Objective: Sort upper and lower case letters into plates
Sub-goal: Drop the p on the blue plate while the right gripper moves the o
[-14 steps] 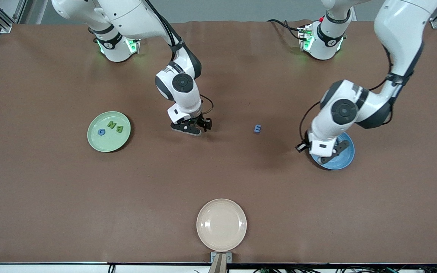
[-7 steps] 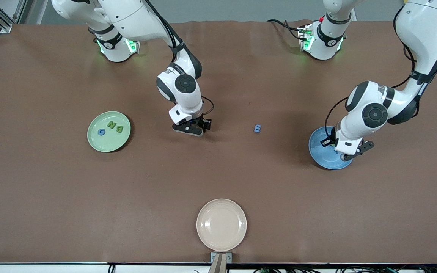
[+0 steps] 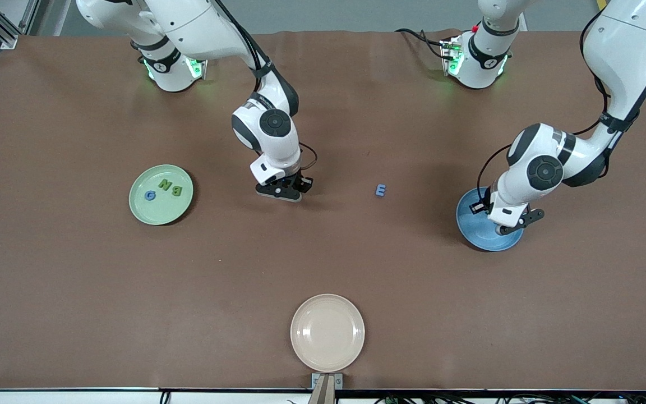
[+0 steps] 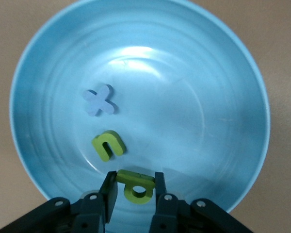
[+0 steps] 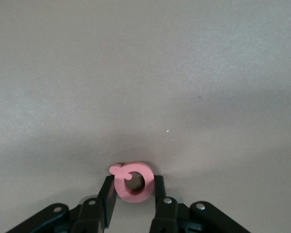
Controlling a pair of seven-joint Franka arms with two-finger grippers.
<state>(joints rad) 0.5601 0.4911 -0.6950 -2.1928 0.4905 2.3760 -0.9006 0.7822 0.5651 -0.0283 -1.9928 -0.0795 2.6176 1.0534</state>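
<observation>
My right gripper [image 3: 281, 191] is low at the table's middle, shut on a pink letter Q [image 5: 134, 196] between its fingers. My left gripper [image 3: 511, 223] hangs over the blue plate [image 3: 473, 224], shut on a green letter a [image 4: 136, 192]. Inside that plate [image 4: 184, 97] lie a blue plus-like t [image 4: 99, 100] and a green u [image 4: 108, 145]. The pale green plate [image 3: 155, 214] toward the right arm's end holds a blue G [image 3: 150, 195], a green N [image 3: 165, 183] and a green B [image 3: 176, 191]. A blue E [image 3: 380, 190] lies alone on the table between the two grippers.
A cream-beige plate [image 3: 327, 332] sits near the table's front edge, nearest the front camera, with nothing in it. The brown mat [image 3: 76, 292] covers the whole table. Both robot bases stand along the edge farthest from the camera.
My right gripper has closed on the pink Q. My left arm swung toward its own end of the table, keeping the green a over the blue plate.
</observation>
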